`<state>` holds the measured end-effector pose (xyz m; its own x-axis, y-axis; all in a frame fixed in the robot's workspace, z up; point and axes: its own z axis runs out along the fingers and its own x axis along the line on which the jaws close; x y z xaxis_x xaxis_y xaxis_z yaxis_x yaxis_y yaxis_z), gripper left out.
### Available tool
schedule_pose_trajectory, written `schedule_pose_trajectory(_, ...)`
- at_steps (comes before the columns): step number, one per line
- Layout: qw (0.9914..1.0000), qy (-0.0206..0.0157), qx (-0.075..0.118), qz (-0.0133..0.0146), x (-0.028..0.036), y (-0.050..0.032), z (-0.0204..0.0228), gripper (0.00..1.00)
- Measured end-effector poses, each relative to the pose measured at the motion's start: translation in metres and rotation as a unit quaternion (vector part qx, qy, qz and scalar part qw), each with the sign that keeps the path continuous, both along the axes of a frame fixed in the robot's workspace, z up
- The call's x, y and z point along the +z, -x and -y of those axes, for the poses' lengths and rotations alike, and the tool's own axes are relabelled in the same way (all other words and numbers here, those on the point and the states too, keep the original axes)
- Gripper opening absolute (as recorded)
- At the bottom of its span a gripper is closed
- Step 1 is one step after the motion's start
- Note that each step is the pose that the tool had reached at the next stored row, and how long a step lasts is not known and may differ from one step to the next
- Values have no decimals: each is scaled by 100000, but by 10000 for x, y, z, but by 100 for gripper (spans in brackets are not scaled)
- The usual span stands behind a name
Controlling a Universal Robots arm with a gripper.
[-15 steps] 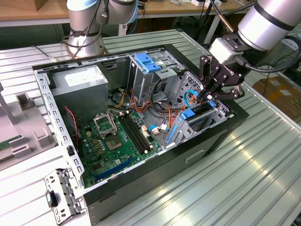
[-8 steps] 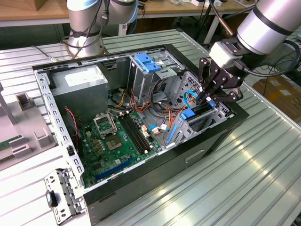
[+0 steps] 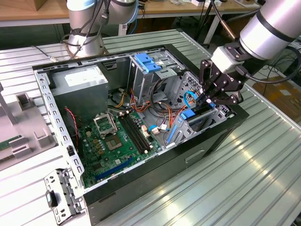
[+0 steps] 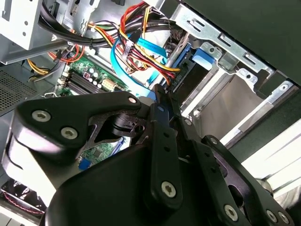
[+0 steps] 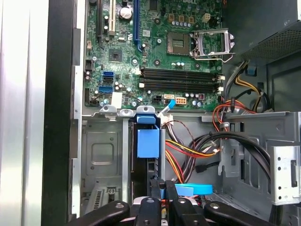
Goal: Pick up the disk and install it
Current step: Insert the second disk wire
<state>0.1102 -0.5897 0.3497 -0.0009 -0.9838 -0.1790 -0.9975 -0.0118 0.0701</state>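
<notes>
The gripper is closed on the disk (label unreadable), edge-on in the drive bay.

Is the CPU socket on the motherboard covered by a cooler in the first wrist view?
No. The CPU socket stands bare on the motherboard, its metal retention frame exposed with no cooler over it.

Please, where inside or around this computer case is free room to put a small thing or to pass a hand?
Free: the ribbed table beside the computer case, and the bay floor between the case wall and the disk. Crowded: the cables between disk and drive cage, and around the gripper.
</notes>
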Motion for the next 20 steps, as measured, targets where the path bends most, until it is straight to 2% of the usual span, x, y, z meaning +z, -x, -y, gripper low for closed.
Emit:
schedule_pose_trajectory(5, 100000, -206, 1, -2, -28, -1, 17, 16)
schedule_pose_trajectory(10, 100000, -287, 2, -3, -31, -2, 58, 16)
schedule_pose_trajectory(17, 99999, -521, -4, -7, -60, -25, 59, 16)
schedule_pose_trajectory(20, 99999, -532, 1, -5, -76, -26, 74, 16)
